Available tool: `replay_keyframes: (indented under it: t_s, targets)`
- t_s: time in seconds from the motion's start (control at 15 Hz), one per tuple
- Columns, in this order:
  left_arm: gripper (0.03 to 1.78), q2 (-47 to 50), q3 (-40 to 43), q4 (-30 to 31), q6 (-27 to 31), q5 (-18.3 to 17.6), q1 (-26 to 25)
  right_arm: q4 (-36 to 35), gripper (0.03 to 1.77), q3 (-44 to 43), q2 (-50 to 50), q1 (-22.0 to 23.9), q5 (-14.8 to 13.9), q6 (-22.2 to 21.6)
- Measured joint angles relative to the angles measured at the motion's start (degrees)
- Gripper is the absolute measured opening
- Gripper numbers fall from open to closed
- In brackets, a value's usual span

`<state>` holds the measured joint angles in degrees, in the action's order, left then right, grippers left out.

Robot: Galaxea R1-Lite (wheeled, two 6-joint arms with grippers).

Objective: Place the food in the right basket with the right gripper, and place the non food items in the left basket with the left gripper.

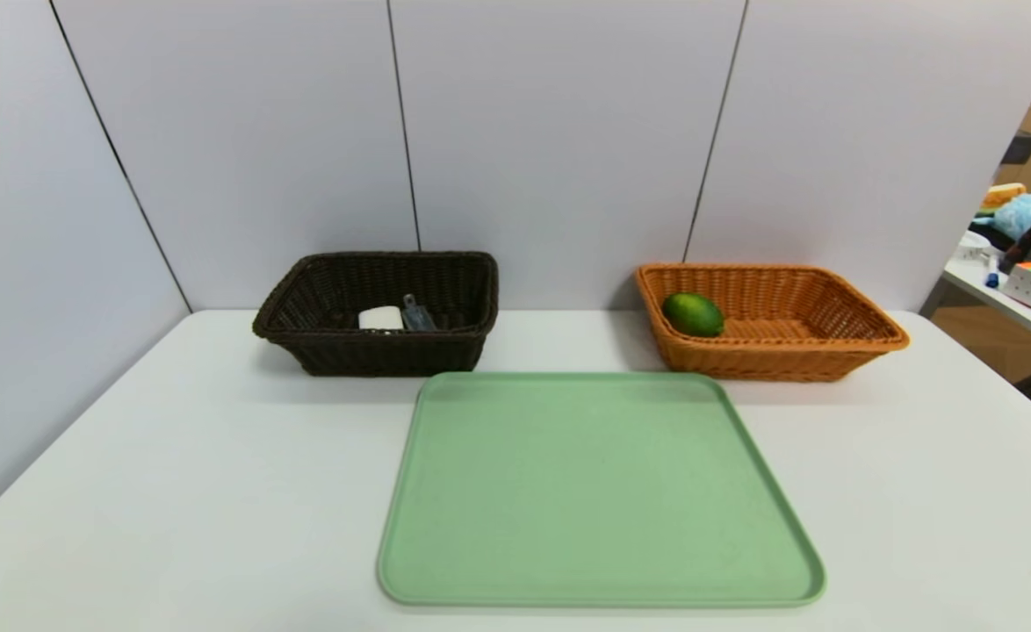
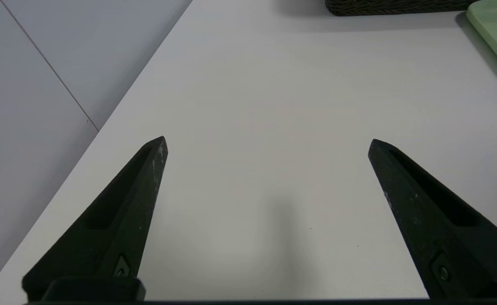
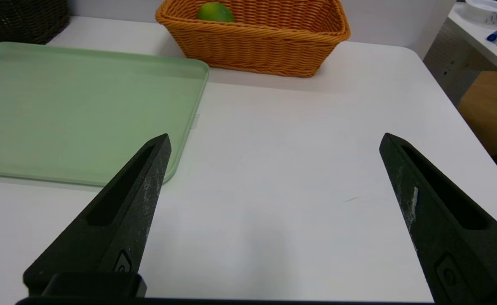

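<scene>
The left gripper (image 2: pixel 267 142) and right gripper (image 3: pixel 274 140) hover over the white table (image 1: pixel 173 491), jaws spread wide, holding nothing. Ahead of the right gripper, a lime (image 3: pixel 214 12) sits in the orange basket (image 3: pixel 265 51).

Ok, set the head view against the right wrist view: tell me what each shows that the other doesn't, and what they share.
Only the head view shows inside the dark basket: a white item and a grey-blue item. It also shows the whole green tray. Neither gripper appears in it.

Only the right wrist view shows the right gripper, open and empty above the white table beside the tray's edge. Of the dark basket it catches just one corner.

Both show the orange basket with the green fruit in it, the tray with nothing on it, and the table.
</scene>
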<state>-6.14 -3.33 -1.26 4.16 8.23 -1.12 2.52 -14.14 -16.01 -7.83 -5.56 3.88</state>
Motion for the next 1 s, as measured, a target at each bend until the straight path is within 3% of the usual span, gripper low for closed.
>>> replay_keyframes:
  t_s: [0.47,0.8,1.0]
  targets:
    - [1.69,1.6,0.5,0.0,-0.7,-3.7,0.0,0.3,1.7,1.0,3.4,8.2,1.3,1.7]
    - [1.69,2.6,0.6,0.0,-1.1,-3.7,0.0,0.4,1.7,5.6,6.9,8.5,1.5,3.4]
    - [1.69,2.9,0.6,0.0,-1.0,-3.8,0.0,0.9,1.7,8.9,11.9,8.2,2.5,6.9]
